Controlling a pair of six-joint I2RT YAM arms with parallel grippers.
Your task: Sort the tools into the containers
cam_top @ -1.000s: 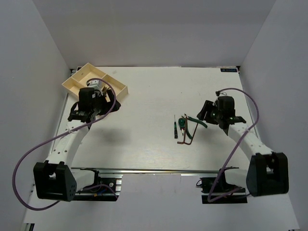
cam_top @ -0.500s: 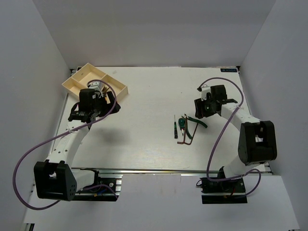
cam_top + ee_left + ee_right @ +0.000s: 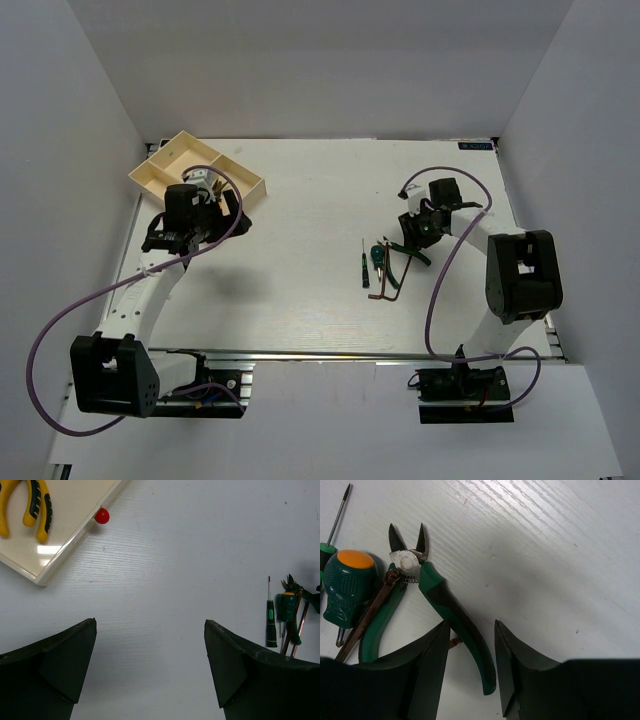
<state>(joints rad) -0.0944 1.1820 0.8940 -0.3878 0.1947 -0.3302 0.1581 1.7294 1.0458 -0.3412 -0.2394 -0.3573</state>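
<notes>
My right pincer [image 3: 470,626] open over green pliers [image 3: 432,582] on desk [image 3: 555,555], one handle [image 3: 452,612] between fingers [image 3: 427,670]. I go straight down, pinch handle mid-way, stay off hex key [image 3: 367,617].

left fingers [image 3: 50,665] spread wide, right fingers [image 3: 427,675] narrowly parted

At least three pliers [image 3: 451,615], two screwdrivers [image 3: 270,622], two hex keys [image 3: 372,607], one red knob [image 3: 102,515] and one tray [image 3: 75,536] are lying there.
</notes>
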